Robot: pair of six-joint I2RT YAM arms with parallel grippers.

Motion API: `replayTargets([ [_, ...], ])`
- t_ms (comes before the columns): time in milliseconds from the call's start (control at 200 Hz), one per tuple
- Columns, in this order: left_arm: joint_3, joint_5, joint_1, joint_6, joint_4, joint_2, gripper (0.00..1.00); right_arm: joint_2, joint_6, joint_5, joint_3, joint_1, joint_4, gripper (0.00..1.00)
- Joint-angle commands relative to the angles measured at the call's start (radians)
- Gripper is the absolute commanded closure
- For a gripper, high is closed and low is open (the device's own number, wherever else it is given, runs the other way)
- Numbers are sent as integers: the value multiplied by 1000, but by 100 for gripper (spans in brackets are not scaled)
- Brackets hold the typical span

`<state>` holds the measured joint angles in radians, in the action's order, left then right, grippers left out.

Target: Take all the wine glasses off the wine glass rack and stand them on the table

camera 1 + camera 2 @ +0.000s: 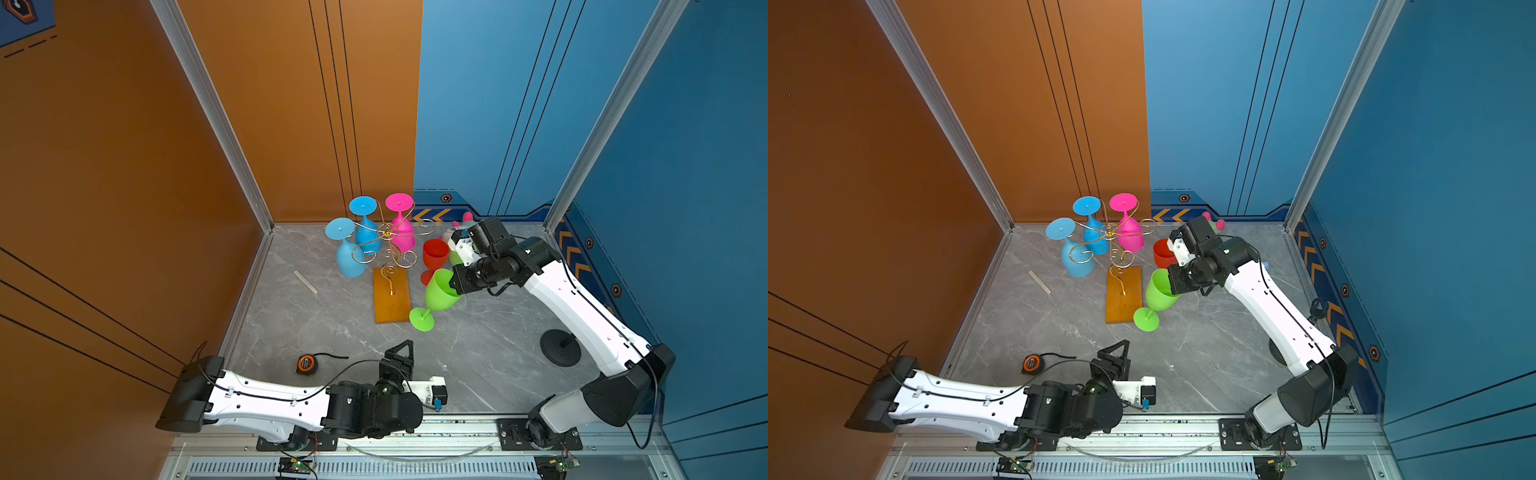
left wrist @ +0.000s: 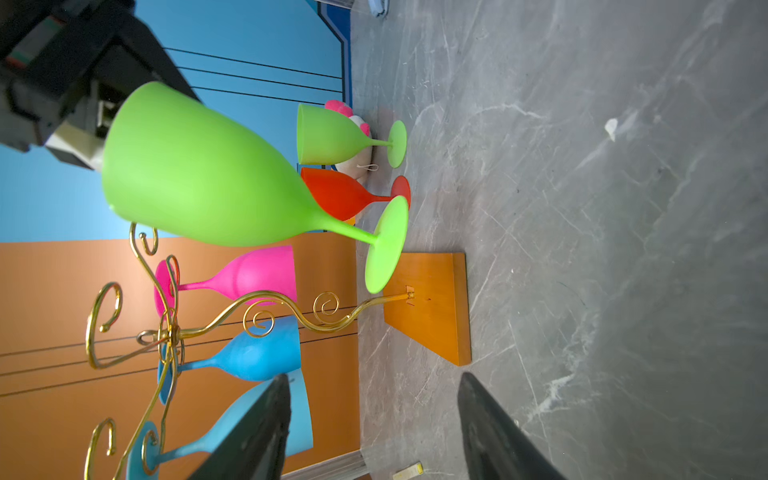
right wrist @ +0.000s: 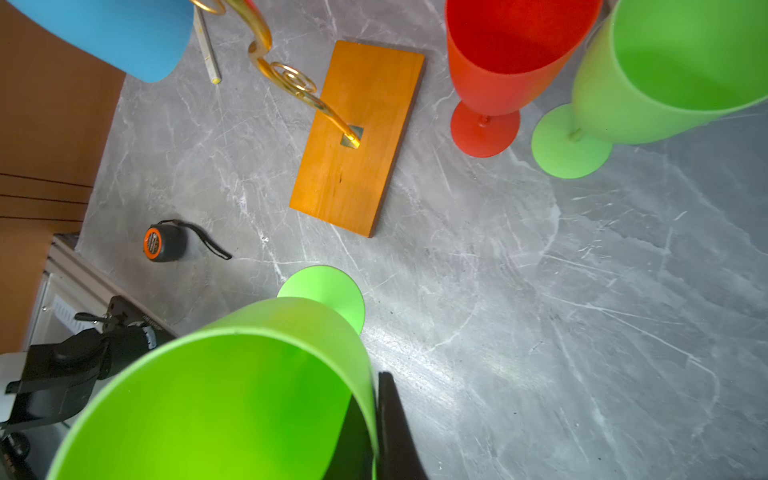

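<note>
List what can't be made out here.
- second green glass: both top views, almost wholly behind the right arm.
- plush toy: left wrist view, mostly behind that glass.
- right gripper: right wrist view, inner finger lost inside the held green glass.
- tape measure print: too small to read.

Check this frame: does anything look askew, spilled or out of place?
The green wine glass leans steeply beside the wooden base of the wine glass rack, pinched at its rim by the right tool. I cannot tell if its foot touches the table. Nothing is spilled or broken.
</note>
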<state>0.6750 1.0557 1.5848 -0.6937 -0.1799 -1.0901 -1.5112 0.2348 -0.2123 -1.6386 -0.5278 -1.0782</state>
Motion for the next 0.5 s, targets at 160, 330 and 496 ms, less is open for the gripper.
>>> replayTargets([
  [160,40,66,-50,443,-150,146,31,-36,-15,223,-68,7,-20,100],
  [330,82,-2,-128,658,-291,225,25,-89,-21,291,-86,0,-17,100],
  [496,68,-86,-209,740,-328,313,23,-147,-31,296,-92,-1,5,100],
])
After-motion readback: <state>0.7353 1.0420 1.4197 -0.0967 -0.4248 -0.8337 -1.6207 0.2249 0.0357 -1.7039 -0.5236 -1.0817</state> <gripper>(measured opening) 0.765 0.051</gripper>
